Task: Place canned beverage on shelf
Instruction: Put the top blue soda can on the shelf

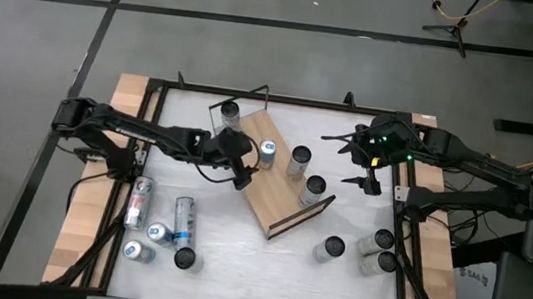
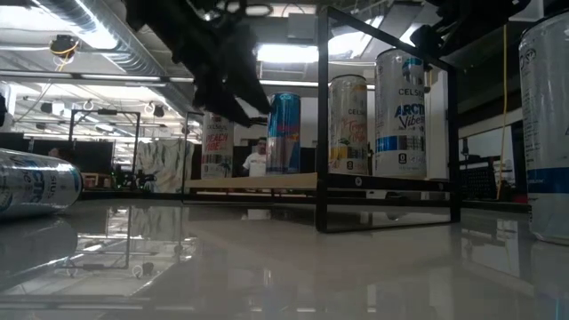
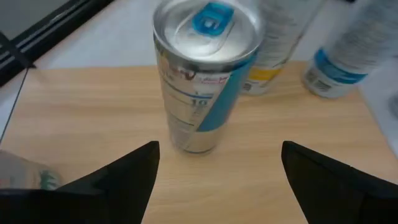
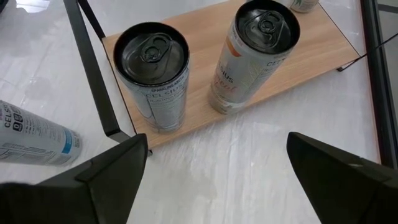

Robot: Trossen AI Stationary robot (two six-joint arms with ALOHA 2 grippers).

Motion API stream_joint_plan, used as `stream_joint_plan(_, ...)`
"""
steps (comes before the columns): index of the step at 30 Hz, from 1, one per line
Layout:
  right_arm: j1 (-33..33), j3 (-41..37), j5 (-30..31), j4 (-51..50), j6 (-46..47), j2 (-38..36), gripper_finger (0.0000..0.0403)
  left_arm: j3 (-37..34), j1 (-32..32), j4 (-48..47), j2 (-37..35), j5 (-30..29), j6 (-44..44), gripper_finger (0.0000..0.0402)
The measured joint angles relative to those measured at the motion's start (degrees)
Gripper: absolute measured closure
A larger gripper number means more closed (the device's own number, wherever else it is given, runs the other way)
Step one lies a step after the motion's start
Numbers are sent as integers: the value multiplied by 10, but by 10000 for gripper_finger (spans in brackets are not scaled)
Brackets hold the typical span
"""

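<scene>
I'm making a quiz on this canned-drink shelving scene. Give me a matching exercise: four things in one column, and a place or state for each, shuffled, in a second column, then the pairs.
Things
1. blue-tabbed silver can
2. light-brown wooden shelf board
3. silver can with red markings
4. right gripper

Places or states
A. lying on its side on the white tabletop, near the left edge
B. open, hanging beside the shelf's end
C. upright on the shelf, just ahead of the open left gripper
D. set at an angle mid-table, carrying four upright cans

Pairs: 1-C, 2-D, 3-A, 4-B
</scene>
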Motion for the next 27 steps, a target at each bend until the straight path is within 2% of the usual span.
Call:
stream_joint_plan(12,0,0,0,1,0,0,24,0,-3,92,78,-41,-31,72)
stream_joint_plan(18,0,0,0,0,0,0,24,0,-3,128,90,-49,-32,72)
stream_joint_plan(23,0,0,0,0,0,0,24,0,-3,133,90,-89,-32,72)
stream_joint_plan(27,0,0,0,0,0,0,24,0,-2,145,90,-93,-30,72)
